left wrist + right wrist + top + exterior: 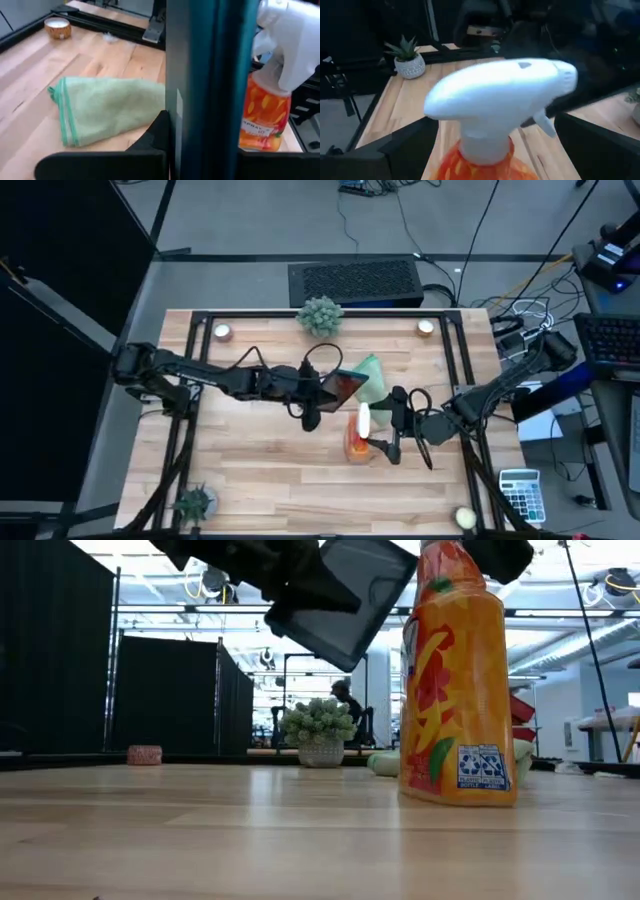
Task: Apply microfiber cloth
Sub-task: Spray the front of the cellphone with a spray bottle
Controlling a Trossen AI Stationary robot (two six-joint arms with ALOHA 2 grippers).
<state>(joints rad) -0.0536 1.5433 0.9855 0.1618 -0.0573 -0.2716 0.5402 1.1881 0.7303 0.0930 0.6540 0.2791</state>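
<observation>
Microfiber cloth on table just beyond left claw

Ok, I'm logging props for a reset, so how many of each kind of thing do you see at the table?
Microfiber cloth: 1
Tablet: 1
Spray bottle: 1
Potted plants: 2
Candles: 2
Small pale round thing: 1
Total: 8
</observation>
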